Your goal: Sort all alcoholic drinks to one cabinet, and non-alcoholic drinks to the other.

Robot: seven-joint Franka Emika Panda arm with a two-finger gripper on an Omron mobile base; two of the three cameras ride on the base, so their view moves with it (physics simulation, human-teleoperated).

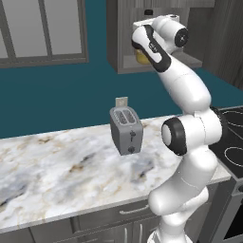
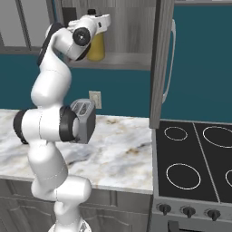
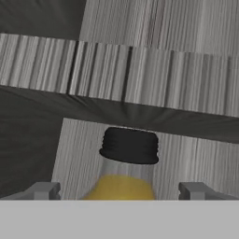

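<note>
With fingers spread either side of the yellow bottle, standing on the open cabinet shelf, nothing is gripped; judged best: back straight out, avoiding the black cap.

Flat, even rendered light with faint soft shadows, no glare, and coarse, slightly blurred textures.

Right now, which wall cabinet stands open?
The grey wooden cabinet holding the yellow black-capped bottle, where the claw reaches; the glass-paned frame left of it is a window.
</note>
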